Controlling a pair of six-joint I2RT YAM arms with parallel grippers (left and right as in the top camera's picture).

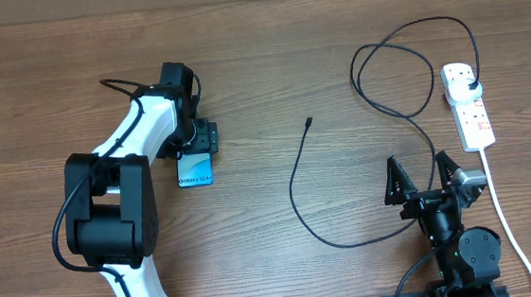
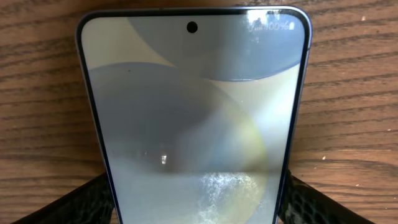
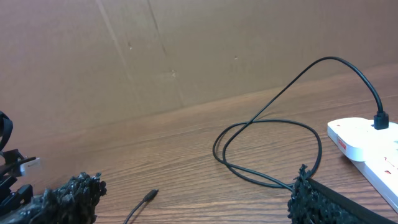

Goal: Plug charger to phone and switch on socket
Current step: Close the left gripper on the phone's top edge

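The phone lies flat on the wooden table with its light-blue screen up; it fills the left wrist view. My left gripper straddles its middle, with both fingers against the phone's side edges. The charger is a thin black cable looping across the table. Its connector tip lies free and also shows in the right wrist view. Its black plug sits in the white socket at the right. My right gripper is open and empty near the cable.
The socket's thick white cord runs down the right side toward the table's front edge. The cable makes a loop left of the socket. A brown cardboard wall stands behind the table.
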